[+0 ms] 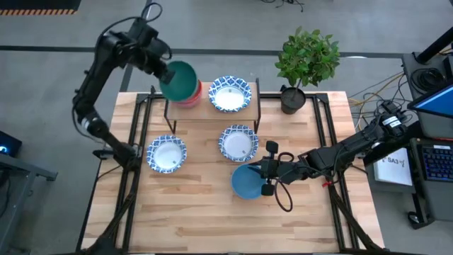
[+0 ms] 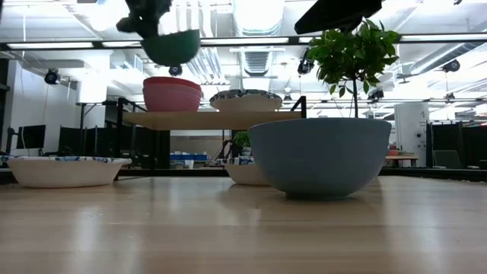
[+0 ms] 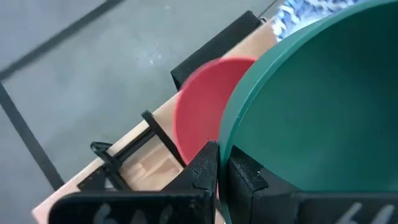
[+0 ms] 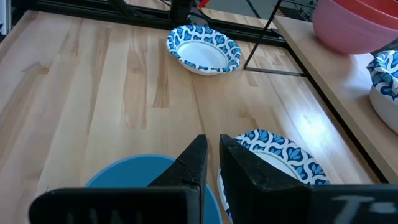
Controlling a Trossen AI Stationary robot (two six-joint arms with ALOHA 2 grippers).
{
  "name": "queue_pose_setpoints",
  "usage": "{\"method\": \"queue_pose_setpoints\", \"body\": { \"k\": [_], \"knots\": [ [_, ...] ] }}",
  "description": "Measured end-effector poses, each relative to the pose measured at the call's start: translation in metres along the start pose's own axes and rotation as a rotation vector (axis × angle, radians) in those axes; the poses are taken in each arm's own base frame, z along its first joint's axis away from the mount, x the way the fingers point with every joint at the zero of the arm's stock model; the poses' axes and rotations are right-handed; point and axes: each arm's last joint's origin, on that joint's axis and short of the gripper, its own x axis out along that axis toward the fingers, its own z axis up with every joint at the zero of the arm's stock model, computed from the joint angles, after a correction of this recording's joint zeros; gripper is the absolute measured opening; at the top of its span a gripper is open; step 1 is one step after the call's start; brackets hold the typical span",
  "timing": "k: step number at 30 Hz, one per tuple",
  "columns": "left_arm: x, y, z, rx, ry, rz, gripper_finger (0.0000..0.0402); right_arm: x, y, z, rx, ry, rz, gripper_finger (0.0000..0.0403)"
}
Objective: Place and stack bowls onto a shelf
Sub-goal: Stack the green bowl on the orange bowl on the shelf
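High view, left tool (image 1: 168,73) gripping green bowl (image 1: 180,78) over red bowl (image 1: 193,95) on shelf (image 1: 205,110), right tool (image 1: 265,178) shut and empty above blue bowl (image 1: 246,182), plant (image 1: 306,60) beside

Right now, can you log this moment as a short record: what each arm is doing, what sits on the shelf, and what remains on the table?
left gripper: shut on the green bowl, held above the red-and-pink stack
right gripper: fingers shut and empty, above the blue bowl on the table
shelf: red-and-pink stack, one patterned bowl
table: two more patterned bowls, blue bowl
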Motion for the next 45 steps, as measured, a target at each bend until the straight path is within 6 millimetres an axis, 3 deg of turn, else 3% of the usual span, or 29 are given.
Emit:
{"method": "queue_pose_setpoints", "body": {
  "k": [8, 21, 34, 39, 45],
  "knots": [
    [0.038, 0.017, 0.02, -0.066, 0.072, -0.008, 0.0, 0.0, 0.0, 0.0, -0.001, 0.001, 0.0, 0.0034],
    [0.065, 0.022, 0.022, -0.059, 0.164, 0.053, 0.0003, 0.0, 0.0, -0.001, -0.008, 0.012, -0.001, 0.0034],
    [0.064, 0.022, 0.022, -0.062, 0.162, 0.076, 0.0088, 0.0, 0.0, -0.001, -0.008, 0.012, -0.001, 0.0034],
    [0.055, 0.021, 0.019, -0.062, 0.139, 0.066, 0.0119, 0.0, 0.0, -0.001, -0.008, 0.012, -0.001, 0.0034],
    [0.038, 0.02, 0.015, -0.045, 0.093, 0.066, 0.013, 0.0, 0.0, -0.001, -0.007, 0.012, -0.001, 0.0034]
  ]
}}
